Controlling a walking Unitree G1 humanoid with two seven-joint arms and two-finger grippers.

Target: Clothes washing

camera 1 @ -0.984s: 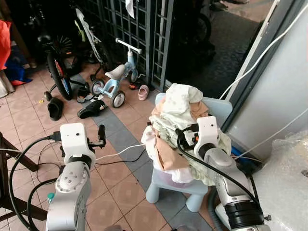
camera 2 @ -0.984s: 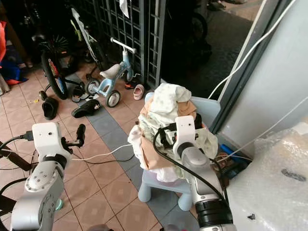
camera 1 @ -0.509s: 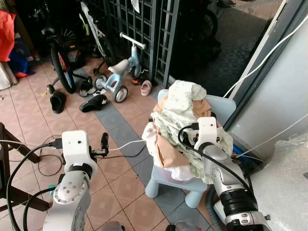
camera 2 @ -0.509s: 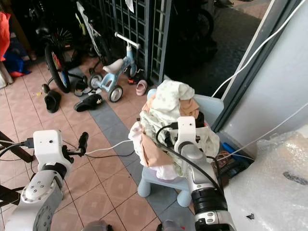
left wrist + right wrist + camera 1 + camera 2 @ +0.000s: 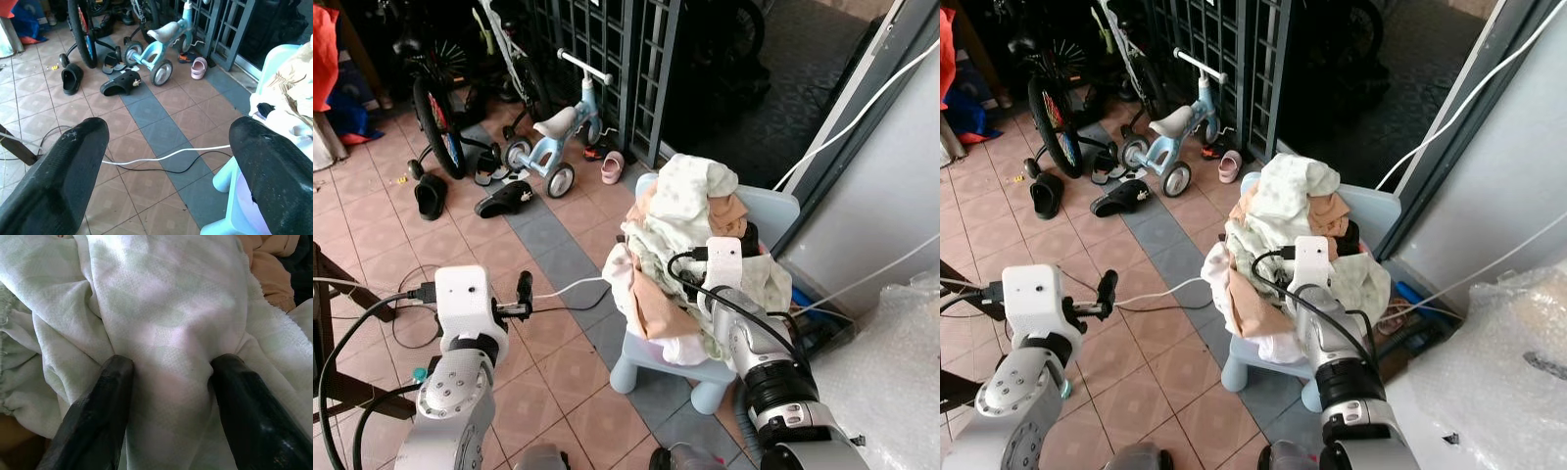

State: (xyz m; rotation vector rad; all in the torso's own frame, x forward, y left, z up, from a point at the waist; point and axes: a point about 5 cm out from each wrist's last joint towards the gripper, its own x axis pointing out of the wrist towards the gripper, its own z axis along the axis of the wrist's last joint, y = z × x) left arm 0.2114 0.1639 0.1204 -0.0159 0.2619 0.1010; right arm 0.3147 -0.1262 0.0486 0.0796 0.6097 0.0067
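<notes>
- The heap of pale green, cream and tan laundry (image 5: 680,250) sits piled on a small light-blue plastic chair (image 5: 769,217), by the grey wall.
- The right gripper (image 5: 168,382) is pushed into it, fingers apart with a fold of thin pale green-white cloth (image 5: 166,318) bunched between them. I'd close firmly and low on that fold, since thin fabric slips easily.
- Lift slowly, or neighbouring pieces may drag off onto the tiled floor (image 5: 548,333).
- The left gripper (image 5: 166,147) hangs spread wide over the tiles, ready to support.
</notes>
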